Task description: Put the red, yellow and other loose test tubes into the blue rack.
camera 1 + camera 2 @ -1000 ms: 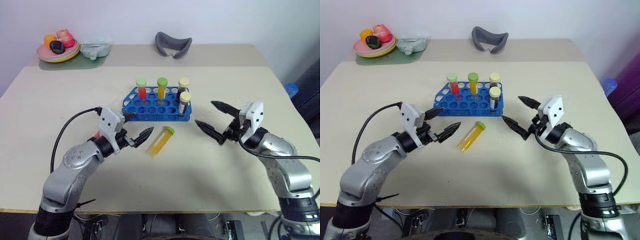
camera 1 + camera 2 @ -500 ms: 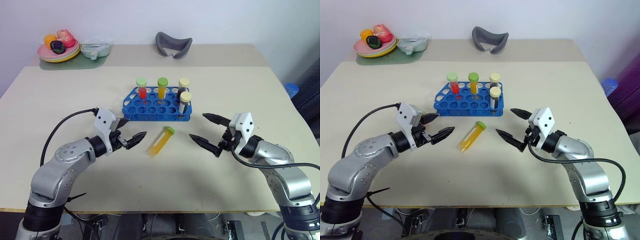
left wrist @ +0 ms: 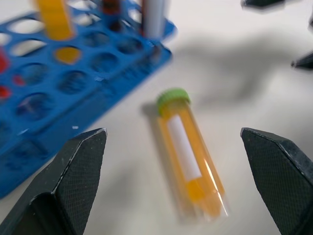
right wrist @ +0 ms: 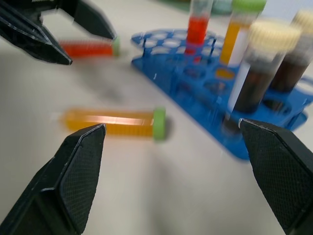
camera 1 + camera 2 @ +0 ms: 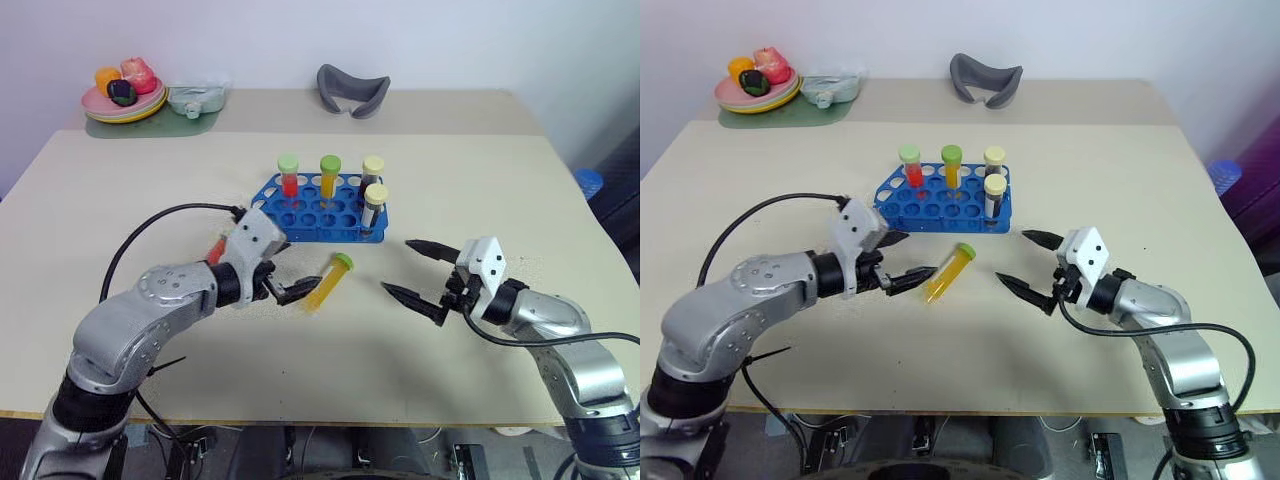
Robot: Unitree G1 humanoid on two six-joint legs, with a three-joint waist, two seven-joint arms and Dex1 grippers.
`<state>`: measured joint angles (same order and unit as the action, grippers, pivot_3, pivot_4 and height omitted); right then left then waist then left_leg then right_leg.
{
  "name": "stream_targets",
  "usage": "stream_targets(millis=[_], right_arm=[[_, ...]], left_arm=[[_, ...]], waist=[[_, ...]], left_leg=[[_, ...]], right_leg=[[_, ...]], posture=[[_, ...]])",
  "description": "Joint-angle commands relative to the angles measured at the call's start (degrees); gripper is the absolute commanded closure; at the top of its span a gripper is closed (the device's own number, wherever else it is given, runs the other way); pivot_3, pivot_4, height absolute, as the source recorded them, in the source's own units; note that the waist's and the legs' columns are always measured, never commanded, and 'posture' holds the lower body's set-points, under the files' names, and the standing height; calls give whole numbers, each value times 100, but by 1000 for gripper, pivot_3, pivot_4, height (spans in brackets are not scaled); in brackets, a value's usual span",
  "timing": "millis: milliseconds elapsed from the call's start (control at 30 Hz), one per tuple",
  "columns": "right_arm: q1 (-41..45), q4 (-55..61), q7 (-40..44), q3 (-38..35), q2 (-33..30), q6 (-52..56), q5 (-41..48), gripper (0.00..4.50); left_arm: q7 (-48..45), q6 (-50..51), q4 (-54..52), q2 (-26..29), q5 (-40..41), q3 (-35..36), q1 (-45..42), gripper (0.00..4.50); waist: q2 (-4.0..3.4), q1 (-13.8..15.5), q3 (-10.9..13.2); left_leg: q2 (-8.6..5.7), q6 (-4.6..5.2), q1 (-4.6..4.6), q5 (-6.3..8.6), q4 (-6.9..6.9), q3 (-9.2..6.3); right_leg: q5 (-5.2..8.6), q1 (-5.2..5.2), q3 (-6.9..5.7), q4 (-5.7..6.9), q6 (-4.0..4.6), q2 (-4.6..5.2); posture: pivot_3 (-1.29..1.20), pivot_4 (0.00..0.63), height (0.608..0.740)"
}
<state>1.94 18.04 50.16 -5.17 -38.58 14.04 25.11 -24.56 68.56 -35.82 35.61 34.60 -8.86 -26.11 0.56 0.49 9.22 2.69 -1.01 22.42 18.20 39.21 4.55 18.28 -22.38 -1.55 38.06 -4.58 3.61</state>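
Four tubes upright in blue rack [image 5: 322, 210]; yellow tube [image 5: 328, 281] and red tube [image 4: 88, 49] lying loose on table [image 5: 480, 170]. Left gripper [image 5: 290, 282] and right gripper [image 5: 420, 272] spread wide, empty.

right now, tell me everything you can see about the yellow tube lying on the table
The yellow tube is clear plastic filled with orange-yellow liquid, with a green screw cap and a white label strip. It lies flat on the table, cap end pointing toward the blue rack, just in front of it and apart from it. The open left claw sits at its base end; nothing grips it.

blue rack [image 5: 320, 222], yellow tube [image 5: 326, 284] – green cap, black end effectors
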Motion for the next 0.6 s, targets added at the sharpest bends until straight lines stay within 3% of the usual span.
stream_targets(millis=[33,233,600], right_arm=[[-27,-47,210,-376,-226,-126,98,42],[-149,-167,384,-625,-411,-149,66,42],[-383,311,142,-659,-372,366,159,42]], left_arm=[[293,1307,119,-506,262,-53,-650,0],[515,2361,352,-1065,267,-463,-1577,0],[2349,2394,2003,-1459,287,-1066,-2665,0]], waist=[[4,24,2],[5,18,3],[7,30,4]], left_leg=[[0,1,1,0,3,-2],[0,-4,1,-3,2,-5],[-1,-11,1,-7,4,-9]], right_leg=[[0,2,-1,1,0,-2],[1,0,0,1,-1,-6],[1,1,1,2,-1,-2]], posture=[[0,150,735],[0,150,735],[0,150,735]])
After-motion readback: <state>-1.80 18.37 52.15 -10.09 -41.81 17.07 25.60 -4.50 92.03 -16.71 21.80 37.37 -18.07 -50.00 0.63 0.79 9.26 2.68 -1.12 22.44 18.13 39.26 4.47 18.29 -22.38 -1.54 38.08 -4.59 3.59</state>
